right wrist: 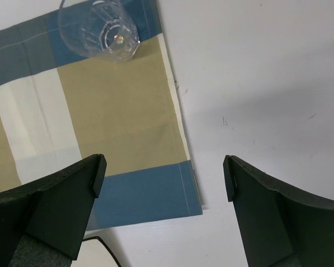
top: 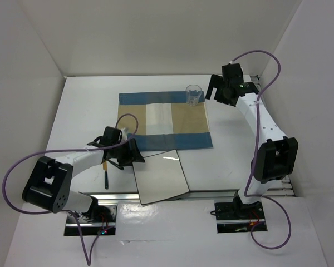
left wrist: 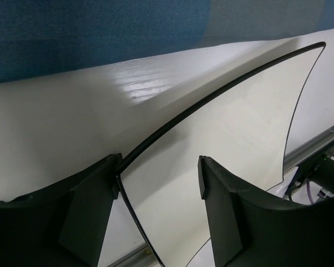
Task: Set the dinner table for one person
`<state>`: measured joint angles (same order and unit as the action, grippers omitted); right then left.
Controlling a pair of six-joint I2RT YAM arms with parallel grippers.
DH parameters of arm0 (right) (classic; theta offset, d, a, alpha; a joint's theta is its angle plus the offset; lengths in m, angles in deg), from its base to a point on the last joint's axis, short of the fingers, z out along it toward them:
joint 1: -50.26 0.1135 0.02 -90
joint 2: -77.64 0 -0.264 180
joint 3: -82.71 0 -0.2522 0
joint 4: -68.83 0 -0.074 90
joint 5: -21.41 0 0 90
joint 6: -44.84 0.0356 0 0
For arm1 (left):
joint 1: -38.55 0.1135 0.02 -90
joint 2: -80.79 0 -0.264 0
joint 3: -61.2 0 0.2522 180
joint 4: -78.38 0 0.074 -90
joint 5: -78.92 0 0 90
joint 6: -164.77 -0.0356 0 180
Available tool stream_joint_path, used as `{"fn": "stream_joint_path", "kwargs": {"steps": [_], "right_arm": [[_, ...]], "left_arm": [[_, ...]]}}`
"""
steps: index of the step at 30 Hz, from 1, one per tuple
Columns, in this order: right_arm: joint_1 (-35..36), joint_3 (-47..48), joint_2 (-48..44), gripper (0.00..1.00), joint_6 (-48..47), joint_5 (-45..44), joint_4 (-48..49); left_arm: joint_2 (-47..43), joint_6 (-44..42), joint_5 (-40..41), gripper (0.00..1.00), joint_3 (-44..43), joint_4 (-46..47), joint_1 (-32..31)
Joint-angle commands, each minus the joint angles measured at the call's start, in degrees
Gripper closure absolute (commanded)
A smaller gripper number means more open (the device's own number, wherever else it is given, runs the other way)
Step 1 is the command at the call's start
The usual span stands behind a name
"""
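You've got the dinner table (top: 89,100): wide, flat, matte white, level, filling the walled workspace, with faint specks on its right side.

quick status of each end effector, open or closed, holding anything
Left end effector: open, fingers straddling the plate edge, not clamped.
Right end effector: open, empty, above the placemat near the glass.

My hand (right wrist: 164,183) open, empty | glass (right wrist: 99,28) on placemat's (right wrist: 100,122) far blue band | white surface (right wrist: 256,83) right of placemat
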<state>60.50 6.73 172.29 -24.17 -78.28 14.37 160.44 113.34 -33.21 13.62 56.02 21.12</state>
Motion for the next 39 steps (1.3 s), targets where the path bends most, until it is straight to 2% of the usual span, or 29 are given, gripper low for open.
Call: {"fn": "stream_joint_path", "kwargs": {"steps": [1, 3, 6, 8, 11, 12, 17, 19, 20, 22, 25, 31, 39], "right_arm": [[-0.3, 4.0, -0.8, 0.0, -1.4, -1.0, 0.9], [-0.3, 4.5, -0.3, 0.0, -1.4, -1.0, 0.9], [-0.3, 4.5, 0.3, 0.0, -1.4, -0.5, 0.9], [-0.3, 5.0, 0.8, 0.0, -1.4, 0.1, 0.9], [-0.3, 5.0, 0.8, 0.0, -1.4, 0.1, 0.4], [-0.3, 5.0, 1.4, 0.0, -1.4, 0.1, 0.4], [-0.3, 5.0, 1.4, 0.0, -1.4, 0.6, 0.4], [-0.3, 5.0, 1.4, 0.0, -1.4, 0.6, 0.4], [-0.3, 5.0, 1.4, 0.0, -1.4, 0.6, 0.4], [-0.3, 5.0, 1.9, 0.0, -1.4, 1.2, 0.4], [-0.3, 5.0, 1.9, 0.0, -1.4, 1.2, 0.4], [-0.3, 4.0, 1.9, 0.0, -1.4, 1.8, 0.4], [-0.3, 2.3, 1.9, 0.0, -1.4, 1.8, 0.4]], "left_arm": [[1.7, 0.6, 0.2, 0.27, 3.1, 1.0, -0.1], [2.4, 0.6, 0.2, 0.29, 3.1, 1.6, -0.1], [3.7, 0.6, 0.2, 0.37, 3.1, 3.2, -0.1], [4.5, -0.1, 0.2, 0.39, 3.1, 3.2, 0.4], [5.9, -0.6, -0.4, 0.45, 3.1, 3.7, 0.4], [6.5, -1.2, -0.4, 0.51, 2.5, 3.7, 0.4], [6.5, -1.2, -0.4, 0.61, 2.0, 3.2, 0.4], [6.5, -1.2, -1.2, 0.7, 2.0, 3.2, 0.4], [6.5, -1.2, -1.7, 0.84, 2.0, 3.2, 0.4], [6.5, -1.2, -2.4, 0.96, 1.5, 2.5, 0.4], [5.9, -2.3, -3.4, 1.0, 0.1, 1.2, 0.9], [4.6, -3.6, -5.4, 1.0, -2.9, -0.9, 0.9], [1.6, -4.8, -14.2, 1.0, -6.0, -2.8, 0.9]]}}
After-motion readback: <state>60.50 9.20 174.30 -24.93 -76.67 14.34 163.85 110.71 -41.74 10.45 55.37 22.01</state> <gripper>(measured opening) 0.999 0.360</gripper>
